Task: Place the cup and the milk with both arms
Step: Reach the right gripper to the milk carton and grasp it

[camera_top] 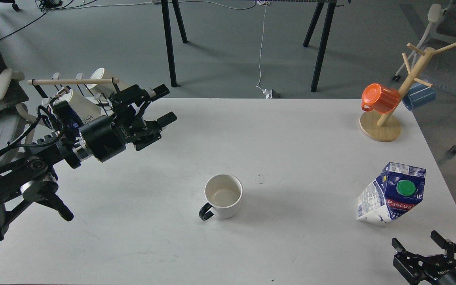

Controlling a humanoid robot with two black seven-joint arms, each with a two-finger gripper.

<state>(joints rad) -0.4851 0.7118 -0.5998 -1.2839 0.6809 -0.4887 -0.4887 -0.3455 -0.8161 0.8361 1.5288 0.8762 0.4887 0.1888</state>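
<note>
On the worktop, cup: we see the cup (223,196) upright near the middle, mouth up and empty, black loop handle turned toward our near left.
Cup handling: we judge it stiff, glazed and slippery, light enough for one arm, and breakable if knocked or dropped; the rim wall opposite the handle, or the body pinched across, looks the safest hold, since the handle loop is narrow.
Cup writing: none that we can see.
Milk place: the milk (391,194) sits well to the right of the cup, near the right edge, standing upright on its base.
Milk handling: we judge the carton soft-walled and apt to dent; how full it is we cannot tell, so its weight is uncertain. A hold across the flat sides below the green cap seems best, with a gentle squeeze.
Milk writing: "Pascual" in white on red; the small print on the side panel is too fine to read.
Right gripper: our right gripper (434,246) is at the near right corner, just short of the milk, jaws apart, holding nothing.
Left gripper: our left gripper (158,111) hangs above the far left, well apart from the cup, jaws apart and empty.
Rack mugs: white mugs (81,107) on a rack (73,81) behind our left arm carry lettering, only partly legible.
Mug tree: a wooden mug tree (380,126) at the far right carries an orange mug (379,97).
</note>
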